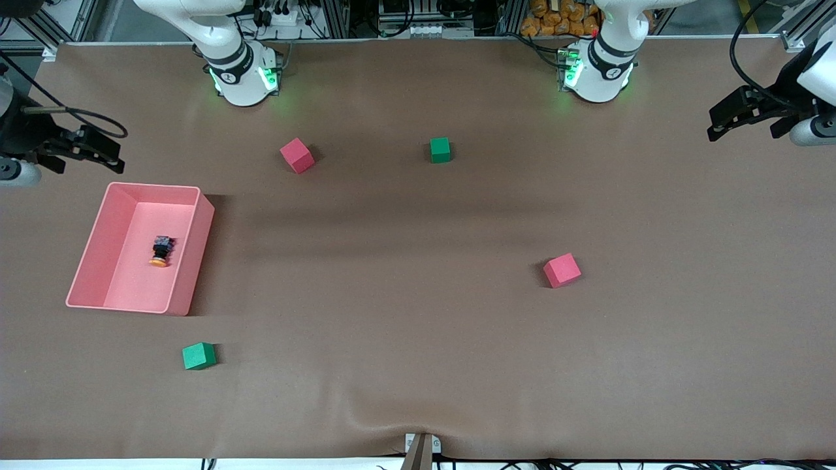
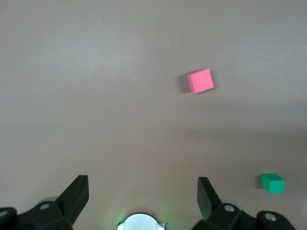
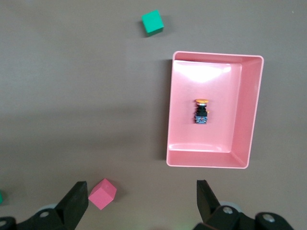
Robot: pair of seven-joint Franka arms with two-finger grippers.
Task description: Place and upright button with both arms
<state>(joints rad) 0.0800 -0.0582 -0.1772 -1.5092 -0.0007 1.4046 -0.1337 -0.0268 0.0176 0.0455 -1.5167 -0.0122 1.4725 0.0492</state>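
Note:
The button (image 1: pixel 160 251) lies on its side in a pink tray (image 1: pixel 153 187) at the right arm's end of the table, orange cap toward the front camera. It also shows in the right wrist view (image 3: pixel 202 111), inside the tray (image 3: pixel 252 110). My right gripper (image 1: pixel 104 149) hangs open and empty, high over the table's edge beside the tray; its jaws (image 3: pixel 141 191) are spread wide. My left gripper (image 1: pixel 722 124) hangs open and empty, high over the left arm's end of the table; it shows spread over bare table in the left wrist view (image 2: pixel 142 187).
Two pink cubes (image 1: pixel 297 155) (image 1: pixel 562 270) and two green cubes (image 1: pixel 440 149) (image 1: pixel 198 356) lie scattered on the brown table. The left wrist view shows a pink cube (image 2: pixel 200 80) and a green cube (image 2: pixel 273 183). The right wrist view shows a green cube (image 3: pixel 152 22) and a pink cube (image 3: pixel 102 193).

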